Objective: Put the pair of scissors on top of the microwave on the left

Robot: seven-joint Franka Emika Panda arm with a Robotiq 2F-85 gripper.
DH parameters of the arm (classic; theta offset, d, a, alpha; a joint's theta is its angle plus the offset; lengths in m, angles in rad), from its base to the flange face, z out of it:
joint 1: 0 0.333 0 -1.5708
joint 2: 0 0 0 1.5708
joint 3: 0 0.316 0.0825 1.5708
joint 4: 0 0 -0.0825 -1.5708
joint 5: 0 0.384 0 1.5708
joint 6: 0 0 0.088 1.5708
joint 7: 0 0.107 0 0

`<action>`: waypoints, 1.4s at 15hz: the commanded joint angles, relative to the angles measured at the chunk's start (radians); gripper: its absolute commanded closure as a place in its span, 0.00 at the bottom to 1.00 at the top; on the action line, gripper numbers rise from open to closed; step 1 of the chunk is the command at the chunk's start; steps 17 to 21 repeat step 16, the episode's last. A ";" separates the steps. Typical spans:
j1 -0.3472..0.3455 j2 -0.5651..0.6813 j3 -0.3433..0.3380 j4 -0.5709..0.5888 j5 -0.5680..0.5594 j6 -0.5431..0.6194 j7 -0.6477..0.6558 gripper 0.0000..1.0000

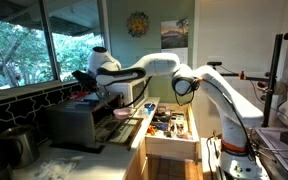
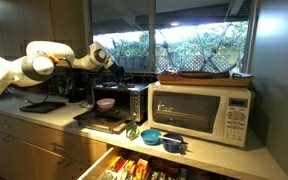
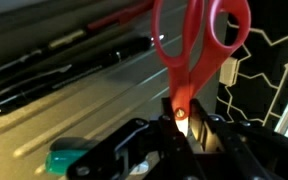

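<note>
1. Carrying phase, wrist view: the gripper point(image 3: 184, 128) has its fingers closed on the pair of scissors point(image 3: 189, 60) near the pivot. The red handles stick out past the fingertips and the blades are hidden inside the grip.
2. Progress, my read: pickup is done. Only letting go is left.
3. Exterior view: the arm point(image 1: 199, 85) reaches nearly level from its base toward the window side. The gripper point(image 1: 84, 84) hangs over the microwave point(image 1: 76, 125), clear of the dark top. The scissors are too small to make out here.
4. Exterior view: the gripper point(image 2: 108, 58) sits above the microwave point(image 2: 136, 102), over the middle part of its top and toward the rear edge, with a visible gap below. The wrist points down and forward.
5. The white microwave point(image 2: 204, 112) stands just beside it, off its right edge, and isn't the target.
6. Next, I'd guess: release with the scissors lying flat and away from the top's edges.
</note>
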 commanded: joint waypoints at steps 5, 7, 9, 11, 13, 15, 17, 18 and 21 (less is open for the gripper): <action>0.044 0.014 -0.091 0.086 -0.046 -0.177 0.186 0.23; 0.041 -0.013 -0.071 0.087 -0.012 -0.140 0.192 0.08; 0.031 -0.061 -0.030 0.079 0.033 -0.092 0.143 0.00; 0.019 -0.115 0.014 0.067 0.084 -0.038 0.080 0.00; 0.016 -0.168 0.043 0.046 0.118 0.038 0.011 0.00; 0.007 -0.202 0.078 0.029 0.160 0.127 -0.065 0.00; 0.021 -0.152 0.034 0.090 0.118 0.061 -0.002 0.01; 0.021 -0.152 0.034 0.090 0.118 0.061 -0.002 0.01; 0.021 -0.152 0.034 0.090 0.118 0.061 -0.002 0.01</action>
